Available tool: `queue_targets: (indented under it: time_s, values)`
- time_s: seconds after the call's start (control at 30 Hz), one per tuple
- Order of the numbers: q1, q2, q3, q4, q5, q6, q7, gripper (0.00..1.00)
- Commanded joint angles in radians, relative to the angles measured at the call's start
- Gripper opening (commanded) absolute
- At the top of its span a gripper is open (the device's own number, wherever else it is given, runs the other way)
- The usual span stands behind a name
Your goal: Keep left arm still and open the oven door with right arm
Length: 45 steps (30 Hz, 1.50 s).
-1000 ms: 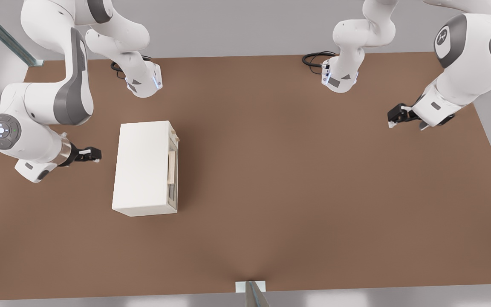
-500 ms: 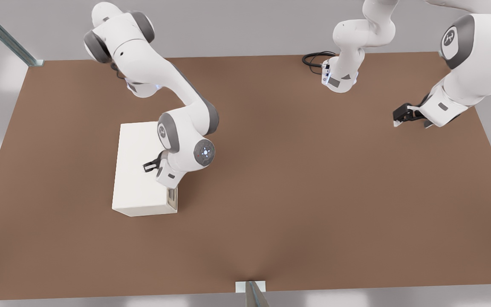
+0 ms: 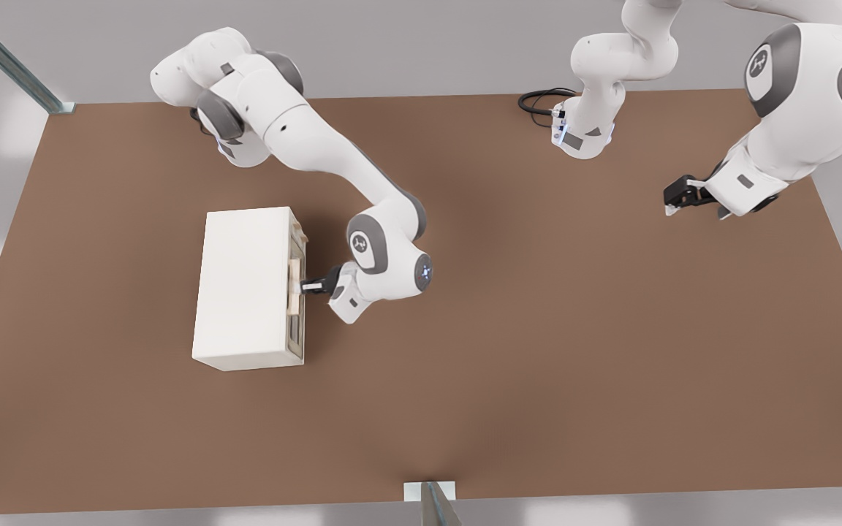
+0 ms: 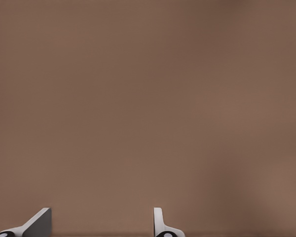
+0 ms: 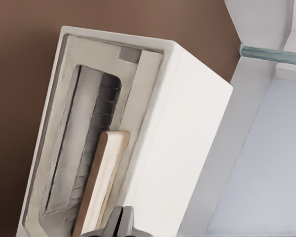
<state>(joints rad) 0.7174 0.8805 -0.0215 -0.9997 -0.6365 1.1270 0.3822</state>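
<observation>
Oven door [image 3: 297, 288], a cream rectangular frame around a glass window with a pale tan bar handle [image 3: 294, 286], sits shut against the face of the plain cream-white oven box [image 3: 244, 286], on the side turned to the front view's right. The box stands on the brown desk [image 3: 538, 351], toward the front view's left. The white jointed right arm [image 3: 333, 164] reaches down from the desk's far edge, and its slim black gripper [image 3: 308, 286] points at the door, its tip right at the middle of the handle. In the right wrist view the door [image 5: 84, 148] and its tan bar [image 5: 101, 180] take up the left part of the frame, and the jaws appear pressed together just beside the bar's near end, clamped on nothing.
</observation>
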Motion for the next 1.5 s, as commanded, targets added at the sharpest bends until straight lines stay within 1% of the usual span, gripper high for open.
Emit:
queue_targets:
  time_s: [0.0, 0.07, 0.27, 0.33, 0.7, 0.83, 0.9, 0.97, 1.0, 1.03, 1.07, 1.1, 1.13, 1.17, 1.2, 1.23, 1.33, 1.47]
  values:
    - [0.007, 0.000, 0.000, -0.028, -0.051, 0.005, 0.228, 0.21]
    - [0.001, -0.006, 0.000, -0.060, -0.058, 0.013, 0.228, 0.21]
    - [-0.004, 0.006, -0.005, -0.065, -0.068, 0.033, 0.239, 0.21]
    - [-0.004, 0.029, -0.005, -0.066, -0.068, 0.039, 0.248, 0.21]
    - [0.007, 0.037, -0.003, -0.082, -0.060, 0.047, 0.261, 0.21]
    - [0.007, 0.034, 0.003, -0.050, -0.057, 0.060, 0.257, 0.21]
    - [0.005, 0.034, 0.005, 0.007, -0.019, 0.066, 0.260, 0.21]
    - [0.017, 0.035, 0.009, 0.038, 0.037, 0.099, 0.359, 0.21]
    - [0.002, 0.012, 0.008, 0.049, 0.104, 0.112, 0.357, 0.21]
    - [-0.099, -0.112, 0.005, 0.023, 0.309, 0.158, 0.313, 0.21]
    - [-0.212, -0.245, 0.005, -0.058, 0.446, 0.186, 0.151, 0.21]
    - [-0.338, -0.408, 0.003, -0.177, 0.554, 0.203, -0.098, 0.21]
    - [-0.469, -0.558, 0.002, -0.299, 0.583, 0.226, -0.310, 0.21]
    - [-0.501, -0.604, -0.086, -0.332, 0.632, 0.188, -0.494, 1.00]
    - [-0.516, -0.617, -0.141, -0.330, 0.748, 0.185, -0.519, 1.00]
    - [-0.516, -0.617, -0.169, -0.315, 0.791, 0.194, -0.526, 1.00]
    - [-0.520, -0.618, -0.170, -0.295, 0.784, 0.235, -0.517, 1.00]
    - [-0.520, -0.618, -0.170, -0.293, 0.736, 0.267, -0.526, 1.00]
